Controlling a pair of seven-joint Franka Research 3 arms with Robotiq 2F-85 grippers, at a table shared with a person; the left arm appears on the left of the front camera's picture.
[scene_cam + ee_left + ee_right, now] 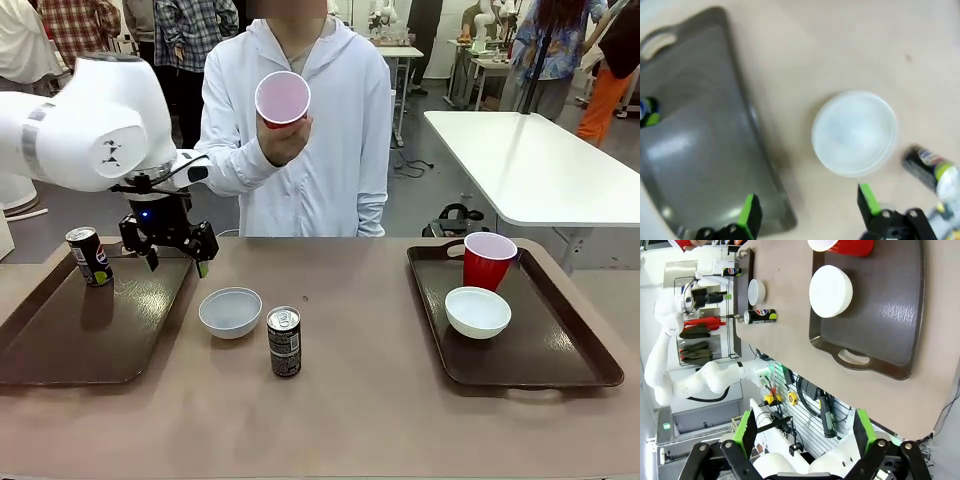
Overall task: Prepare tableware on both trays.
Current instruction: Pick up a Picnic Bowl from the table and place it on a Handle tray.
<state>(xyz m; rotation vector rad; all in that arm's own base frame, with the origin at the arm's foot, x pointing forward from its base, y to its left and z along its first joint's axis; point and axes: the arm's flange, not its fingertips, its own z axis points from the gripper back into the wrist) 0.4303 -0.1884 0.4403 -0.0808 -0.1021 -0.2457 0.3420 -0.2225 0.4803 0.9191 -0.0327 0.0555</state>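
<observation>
The left claw [177, 262] hangs wide open and empty over the right rim of the left tray [60, 340]. In the left wrist view, one green-padded finger [747, 212] sits over the tray's edge and the other over bare table. On the table just beyond it, near the tray but clear of it, lies a white bowl [230, 312], upright and empty. A black can [284, 342] stands beside the bowl, towards the robot's side. A second black can [90, 256] stands upright in the far corner of the left tray.

The right claw [805, 427] is also spread wide with nothing between its fingers. It is held back off the near edge of the table, above cables and the robot's mounting. Ahead of it the right tray [890, 315] holds another white bowl [830, 291], and just behind that a red cup [850, 246], upright.

Across the table a person in a white hooded top holds a second red cup [283, 98] in one hand [285, 140] at chest height, tilted so its white inside faces the camera.

The tabletop [350, 420] is smooth, pale brown and matte. Behind the person there is grey flooring, a long white table [530, 160] to the right, and other people standing farther off.
</observation>
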